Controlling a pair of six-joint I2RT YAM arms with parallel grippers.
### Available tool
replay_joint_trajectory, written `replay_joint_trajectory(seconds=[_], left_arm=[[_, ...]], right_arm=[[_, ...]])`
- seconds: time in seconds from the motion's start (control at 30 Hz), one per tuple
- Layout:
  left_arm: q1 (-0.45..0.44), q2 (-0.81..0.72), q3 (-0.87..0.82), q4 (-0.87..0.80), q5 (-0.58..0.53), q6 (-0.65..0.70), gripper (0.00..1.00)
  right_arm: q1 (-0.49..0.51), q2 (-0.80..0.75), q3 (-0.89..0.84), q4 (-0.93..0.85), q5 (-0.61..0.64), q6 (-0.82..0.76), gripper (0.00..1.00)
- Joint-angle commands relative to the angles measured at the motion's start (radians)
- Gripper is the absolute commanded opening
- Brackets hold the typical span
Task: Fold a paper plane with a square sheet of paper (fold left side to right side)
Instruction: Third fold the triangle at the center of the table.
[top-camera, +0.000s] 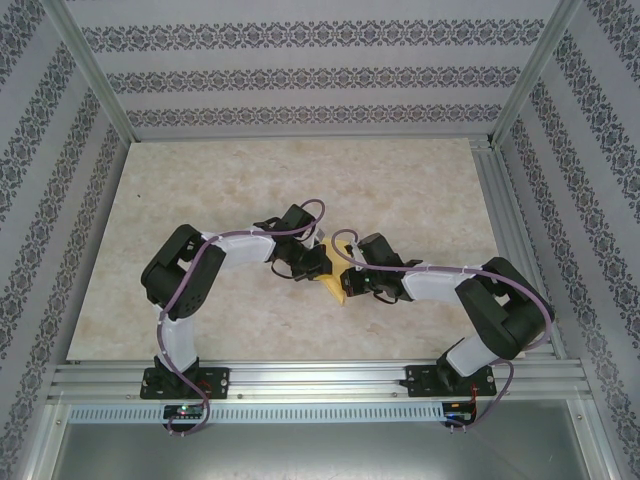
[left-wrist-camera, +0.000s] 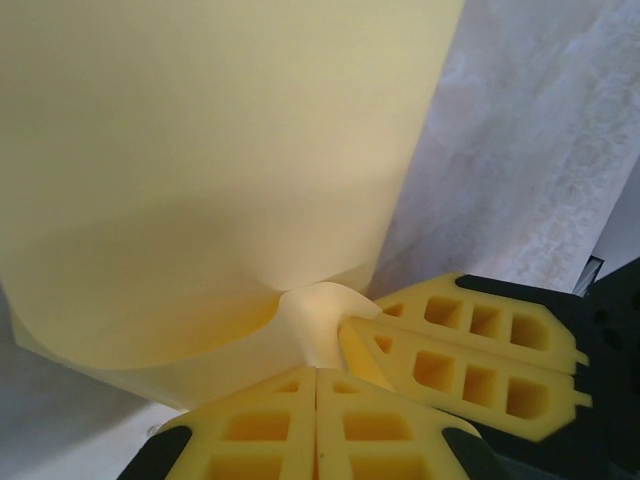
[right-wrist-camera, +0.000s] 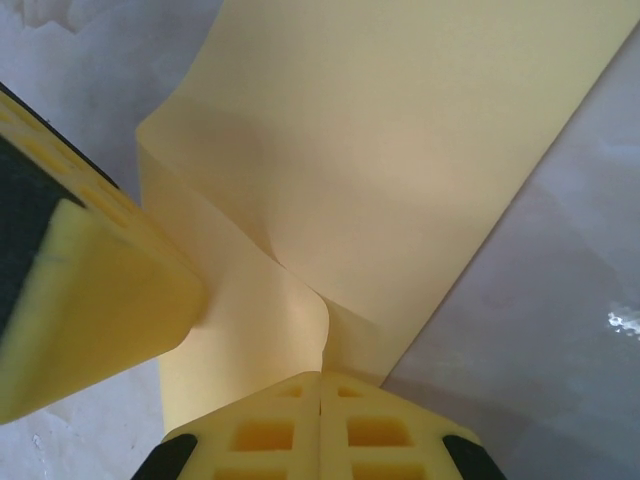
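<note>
Nearest me, my left end effector (left-wrist-camera: 317, 375) and right end effector (right-wrist-camera: 320, 380) are both clenching the square sheet of paper (left-wrist-camera: 200, 150), bowing it up off the counter (top-camera: 300, 180); I am judging the left-to-right fold barely begun, every later crease remaining.

From above, the square sheet of paper (top-camera: 337, 287) is only a yellow sliver at frame centre, mostly covered by the left claw (top-camera: 317, 262) and the right claw (top-camera: 354, 282). Its folds are too small to tell. In both wrist views the sheet runs off the upper edge, and the lower edge cuts off each claw's fingers.
</note>
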Motion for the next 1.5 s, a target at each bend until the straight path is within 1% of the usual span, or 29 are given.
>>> replay_joint_trajectory(seconds=[0.0, 0.63, 0.87, 0.93, 1.1, 1.17, 1.27, 1.3, 1.47], left_arm=[[-0.007, 0.005, 0.001, -0.004, -0.014, 0.027, 0.09], [-0.007, 0.068, -0.001, 0.006, -0.029, 0.042, 0.08], [-0.007, 0.076, -0.020, 0.003, -0.037, 0.048, 0.08], [-0.007, 0.077, -0.022, 0.002, -0.039, 0.050, 0.08], [-0.007, 0.079, -0.023, 0.003, -0.039, 0.051, 0.08], [-0.007, 0.079, -0.022, 0.003, -0.039, 0.051, 0.07], [-0.007, 0.079, -0.020, 0.003, -0.042, 0.050, 0.07], [-0.008, 0.078, -0.020, 0.002, -0.042, 0.051, 0.07], [-0.007, 0.078, -0.022, 0.000, -0.046, 0.053, 0.07]], right_arm=[[0.014, 0.047, -0.014, -0.090, 0.023, -0.021, 0.00], [0.013, 0.032, -0.009, -0.106, 0.027, -0.020, 0.00], [0.003, -0.048, 0.015, -0.147, 0.025, -0.012, 0.00], [-0.010, -0.088, 0.024, -0.182, 0.039, -0.009, 0.13], [-0.047, -0.206, 0.023, -0.258, 0.047, -0.006, 0.17], [-0.048, -0.240, 0.023, -0.272, 0.028, -0.001, 0.17], [-0.032, -0.269, 0.005, -0.221, -0.054, 0.043, 0.16], [-0.021, -0.269, -0.001, -0.196, -0.090, 0.062, 0.15], [0.020, -0.229, -0.022, -0.072, -0.179, 0.154, 0.14]])
